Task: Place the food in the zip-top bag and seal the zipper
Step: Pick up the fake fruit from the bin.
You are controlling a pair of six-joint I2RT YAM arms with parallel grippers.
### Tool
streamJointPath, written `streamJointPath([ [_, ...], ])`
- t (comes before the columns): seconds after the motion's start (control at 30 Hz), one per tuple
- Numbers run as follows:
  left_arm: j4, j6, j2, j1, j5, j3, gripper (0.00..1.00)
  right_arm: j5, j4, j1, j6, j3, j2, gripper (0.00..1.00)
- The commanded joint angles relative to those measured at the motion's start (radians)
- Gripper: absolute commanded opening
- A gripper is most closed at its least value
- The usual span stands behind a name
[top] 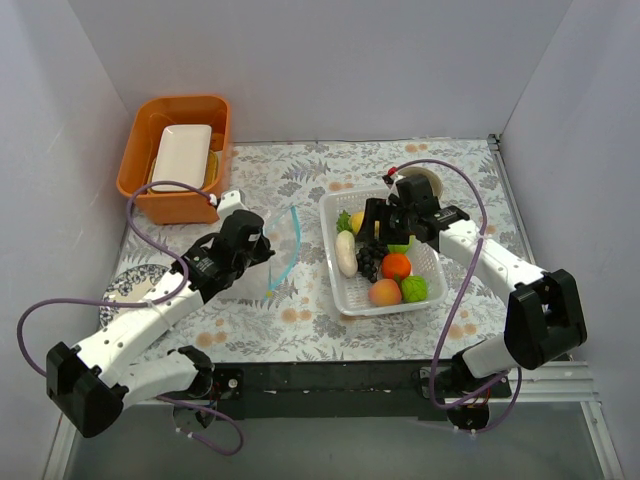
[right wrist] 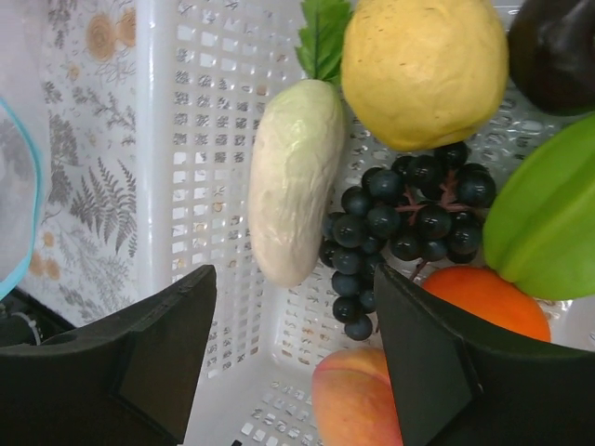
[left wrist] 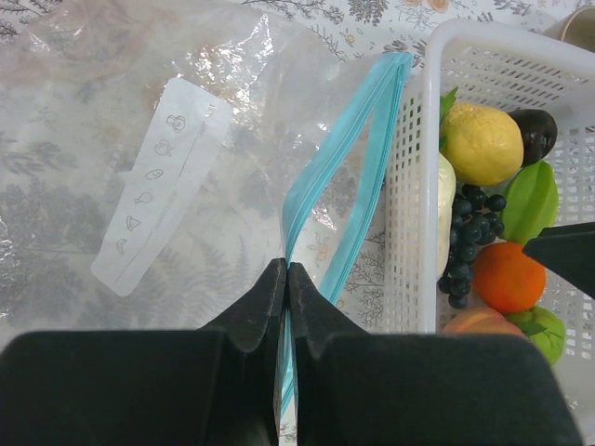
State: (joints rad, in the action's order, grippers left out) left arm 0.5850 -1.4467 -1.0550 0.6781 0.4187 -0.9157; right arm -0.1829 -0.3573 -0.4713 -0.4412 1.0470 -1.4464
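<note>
Clear plastic zip-top bag sits on a floral surface, just beside a white basket that holds all the food.
Left claw is closed tight, pinching the bag's teal zipper; the mouth gapes. Right claw spreads wide and empty over the basket, above a white oblong, grapes and lemon.

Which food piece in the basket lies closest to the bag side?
The white oblong: the only long, pale piece, lying along the basket wall that faces the zip-top bag. The grapes and orange sit further in.
</note>
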Motion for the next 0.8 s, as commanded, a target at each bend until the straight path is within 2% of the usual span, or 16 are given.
streamJointPath([
  [0.0, -0.054, 0.052, 0.018, -0.041, -0.093, 0.012, 0.00, -0.109, 0.026, 0.003, 0.047, 0.030, -0.032, 0.74],
  [0.23, -0.066, 0.082, -0.010, -0.049, -0.143, 0.000, 0.00, -0.173, 0.027, 0.000, 0.067, 0.057, -0.121, 0.66],
  [0.63, -0.108, 0.082, -0.033, -0.049, -0.230, 0.000, 0.00, -0.178, 0.014, -0.033, 0.081, 0.111, -0.227, 0.63],
  [0.77, -0.109, 0.077, -0.033, -0.049, -0.238, -0.005, 0.00, -0.141, 0.044, -0.043, 0.082, 0.104, -0.189, 0.65],
])
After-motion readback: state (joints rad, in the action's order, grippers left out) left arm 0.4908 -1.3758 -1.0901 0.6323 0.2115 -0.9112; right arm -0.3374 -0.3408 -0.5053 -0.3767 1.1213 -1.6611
